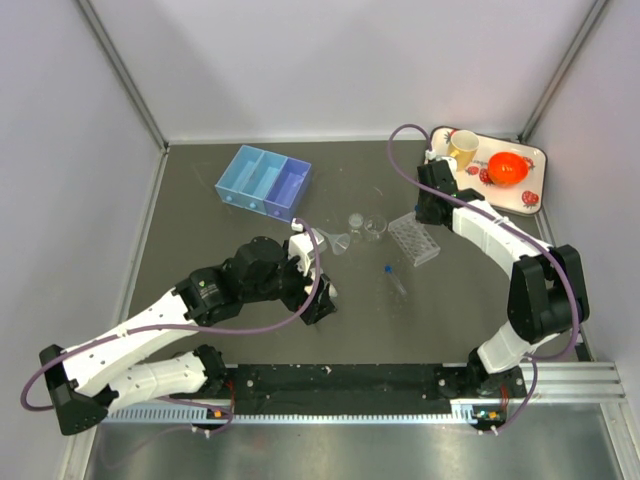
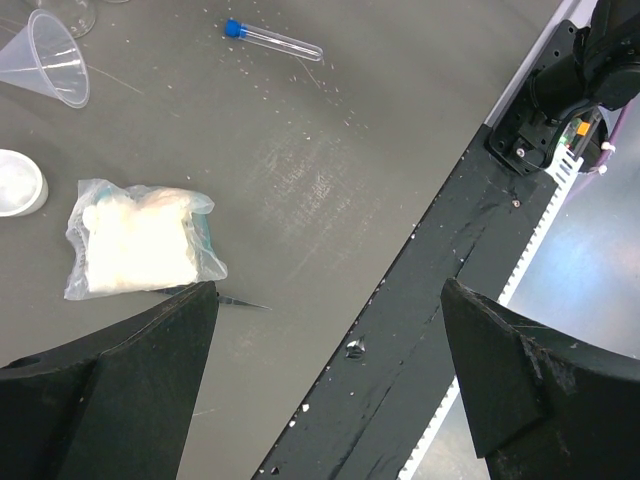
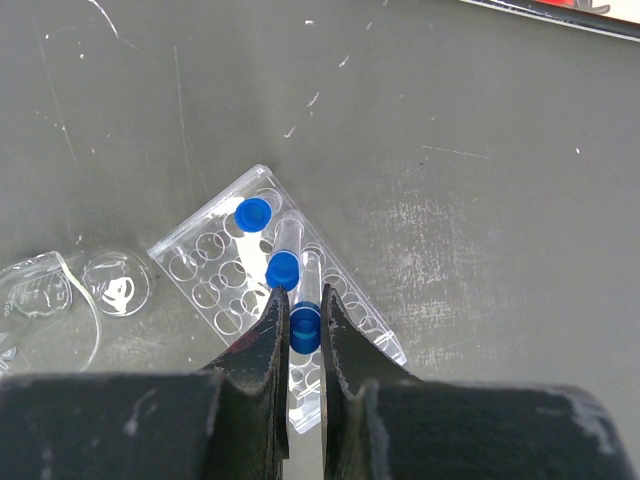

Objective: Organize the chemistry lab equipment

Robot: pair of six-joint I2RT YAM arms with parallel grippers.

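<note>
My right gripper (image 3: pixel 300 292) is shut on the blue cap of a clear tube (image 3: pixel 305 328) standing in the clear tube rack (image 3: pixel 215 262); in the top view it hangs over the rack (image 1: pixel 414 240). Two more blue-capped tubes (image 3: pixel 283 270) stand in the rack. One tube (image 2: pixel 272 40) lies loose on the table. My left gripper (image 2: pixel 325 300) is open and empty, high over the middle of the table, with the bag of white material (image 2: pixel 140 238) just beyond its left finger. The clear funnel (image 2: pixel 50 62) lies beyond the bag. Two tiny beakers (image 3: pixel 115 283) stand left of the rack. The blue tray (image 1: pixel 263 180) sits far left.
A white strawberry-patterned tray (image 1: pixel 532 160) at the far right corner holds a yellow mug (image 1: pixel 463 148) and an orange bowl (image 1: pixel 508 168). A small white round dish (image 2: pixel 18 182) sits beside the bag. The black base rail (image 2: pixel 420 300) runs along the near edge.
</note>
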